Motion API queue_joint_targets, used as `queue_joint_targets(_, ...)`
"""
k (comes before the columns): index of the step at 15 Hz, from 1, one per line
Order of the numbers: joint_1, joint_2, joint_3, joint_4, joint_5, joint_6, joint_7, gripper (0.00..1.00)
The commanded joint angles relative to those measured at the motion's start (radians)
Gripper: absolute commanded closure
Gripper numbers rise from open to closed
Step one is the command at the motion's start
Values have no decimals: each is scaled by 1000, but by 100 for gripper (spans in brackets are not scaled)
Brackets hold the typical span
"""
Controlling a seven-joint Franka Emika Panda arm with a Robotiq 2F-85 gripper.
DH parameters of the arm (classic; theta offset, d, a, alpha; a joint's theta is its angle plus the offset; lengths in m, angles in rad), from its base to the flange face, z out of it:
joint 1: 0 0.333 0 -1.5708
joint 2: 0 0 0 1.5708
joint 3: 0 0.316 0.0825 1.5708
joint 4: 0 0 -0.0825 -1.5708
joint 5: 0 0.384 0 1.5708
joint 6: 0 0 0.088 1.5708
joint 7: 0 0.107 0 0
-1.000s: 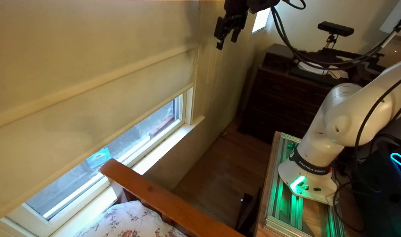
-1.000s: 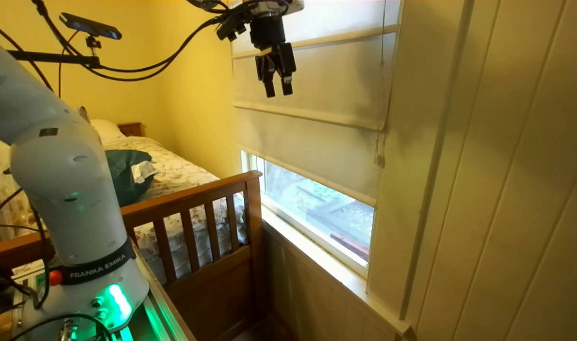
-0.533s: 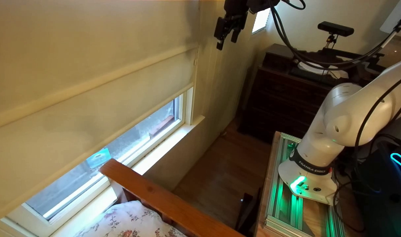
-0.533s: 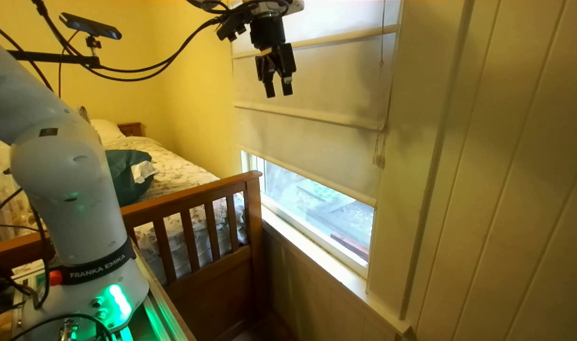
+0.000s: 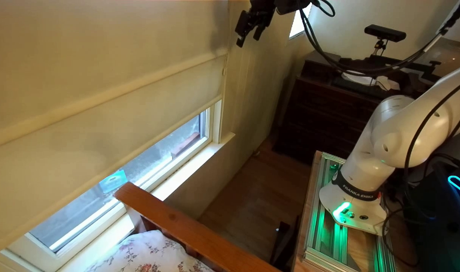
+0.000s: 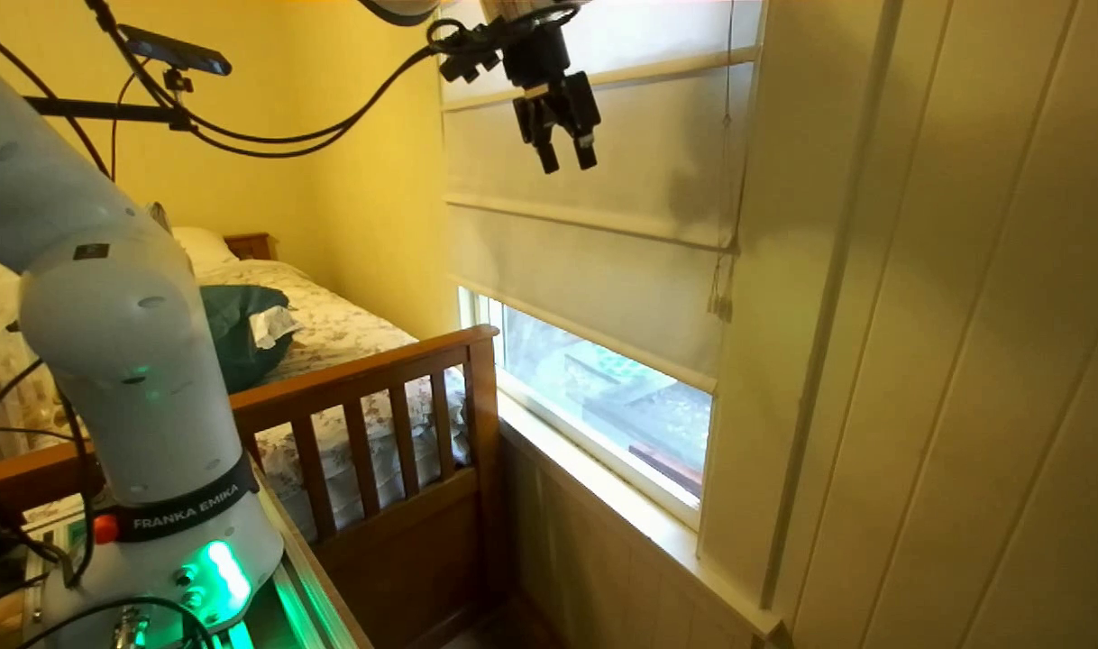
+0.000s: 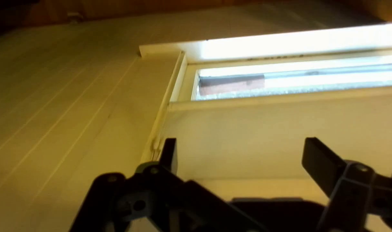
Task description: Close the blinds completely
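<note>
Blinds (image 6: 585,270): Cream-beige fabric hangs over a window (image 6: 617,397) from 12 toward 1 o'clock in an exterior view, its bottom hem well above the sill (image 6: 603,482).
Window: A bright strip of glass shows at the blinds' 6 o'clock, between hem and sill; the covering is only partly drawn.
Claw (image 6: 568,166): Black fingers (image 7: 168,154) stand spread, tips well apart, as the claw hangs at 12 o'clock in both exterior views; in the wrist view, fabric shows between them.
Shadow (image 6: 693,185): A soft dark patch falls on the fabric at the claw's 3 o'clock in an exterior view.
Cord (image 6: 727,119): Thin strands run down near the blinds' 3 o'clock edge in an exterior view.
Arm (image 5: 385,143): White and lit green at the base, it rises at 3 o'clock in an exterior view.
Bed (image 6: 360,311): Floral covers spread at 9 o'clock in an exterior view, a dark green bundle (image 6: 233,347) on top, the slatted footboard (image 6: 369,374) at 8 o'clock.
Dresser (image 5: 324,109): Dark wood stands between 2 and 3 o'clock in an exterior view, a black bar-shaped device (image 5: 385,33) on a mount at 2.
</note>
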Motion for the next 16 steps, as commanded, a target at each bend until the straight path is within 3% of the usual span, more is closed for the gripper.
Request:
queue_joint_targets(1,-13,92,-46,17,-18,243,-84,0)
queue_joint_targets(3,-35,152,-60,33,-45,393,-114,0)
queue_joint_targets(7,-78,230,-64,54,-82,587,-123,0)
queue_joint_targets(14,-144,287,-69,73,-177,731,-110,0)
queue_joint_targets(16,-132,297,-84,74,-137,750,-140,20)
